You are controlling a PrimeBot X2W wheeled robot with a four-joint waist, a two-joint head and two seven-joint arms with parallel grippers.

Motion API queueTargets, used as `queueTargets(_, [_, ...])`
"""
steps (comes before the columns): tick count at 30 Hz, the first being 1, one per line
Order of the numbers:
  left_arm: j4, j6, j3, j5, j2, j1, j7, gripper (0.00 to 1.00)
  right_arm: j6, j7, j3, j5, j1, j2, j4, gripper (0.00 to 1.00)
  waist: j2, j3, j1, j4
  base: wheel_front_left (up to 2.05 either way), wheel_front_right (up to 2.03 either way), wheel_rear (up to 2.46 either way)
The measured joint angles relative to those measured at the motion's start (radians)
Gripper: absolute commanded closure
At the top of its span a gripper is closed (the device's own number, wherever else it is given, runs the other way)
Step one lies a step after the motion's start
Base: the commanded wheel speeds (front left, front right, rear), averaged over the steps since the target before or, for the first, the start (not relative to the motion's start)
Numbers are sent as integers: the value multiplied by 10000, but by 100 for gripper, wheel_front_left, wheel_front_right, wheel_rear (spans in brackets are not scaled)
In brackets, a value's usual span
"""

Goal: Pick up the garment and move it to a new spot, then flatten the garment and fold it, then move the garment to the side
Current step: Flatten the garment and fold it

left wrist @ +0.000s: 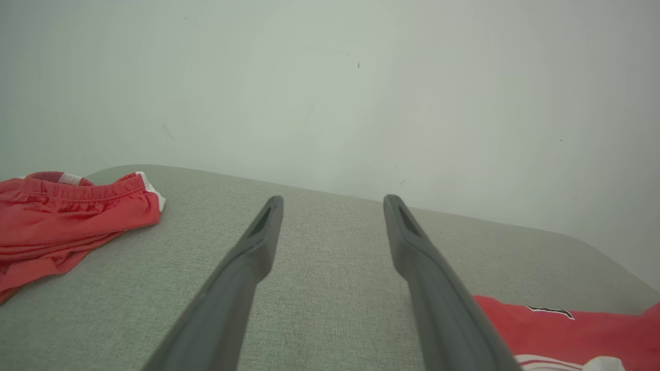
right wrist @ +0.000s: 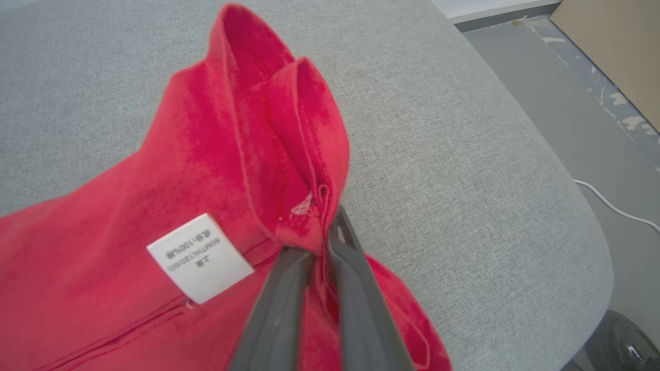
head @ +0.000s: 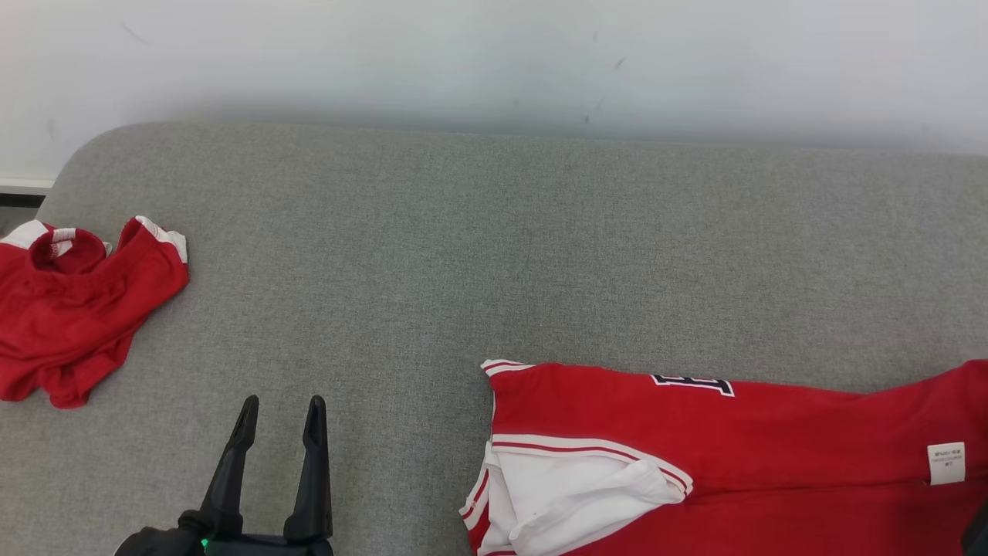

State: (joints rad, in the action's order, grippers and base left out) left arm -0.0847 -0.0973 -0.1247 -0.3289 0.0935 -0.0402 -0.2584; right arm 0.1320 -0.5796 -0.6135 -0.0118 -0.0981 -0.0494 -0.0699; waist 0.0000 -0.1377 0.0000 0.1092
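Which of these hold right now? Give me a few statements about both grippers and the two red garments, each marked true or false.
1. The right gripper is shut on a bunched fold of the red jersey. True.
2. The left gripper holds the red shorts. False: it is open and grips nothing; the shorts lie apart from it, further to the robot's left.
3. A white care label shows on the jersey near the pinched fold. True.
4. The red shorts lie folded flat on the grey cushion. False: they sit in a crumpled heap.
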Motion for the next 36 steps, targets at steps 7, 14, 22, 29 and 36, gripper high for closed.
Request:
queueTargets(7, [96, -2, 17, -63, -12, -1, -13, 0, -2, -1197, 1471, -1218, 838, -4, 1425, 100, 0, 132, 0, -26, 0, 0, 0])
queueTargets(14, [161, -8, 29, -86, -50, -7, -40, 0, -2, -1850, 3910, -2493, 1354, -23, 2723, 100, 0, 304, 0, -136, 0, 0, 0])
queueTargets(22, [272, -73, -33, -88, -92, 7, -40, 0, -2, -993, 7014, -3490, 454, -4, 1584, 100, 0, 355, 1, -48, 0, 0, 0])
queueTargets(29, [395, -98, -40, -136, -102, 39, -40, 0, -2, -353, 9026, -4180, -210, 2, 42, 100, 0, 445, 0, 315, 0, 0, 0])
queueTargets(36, [451, -140, -50, -140, -104, 16, -42, 0, -2, 355, 9486, -4268, -696, -4, -1101, 100, 0, 620, 0, 616, 0, 0, 0])
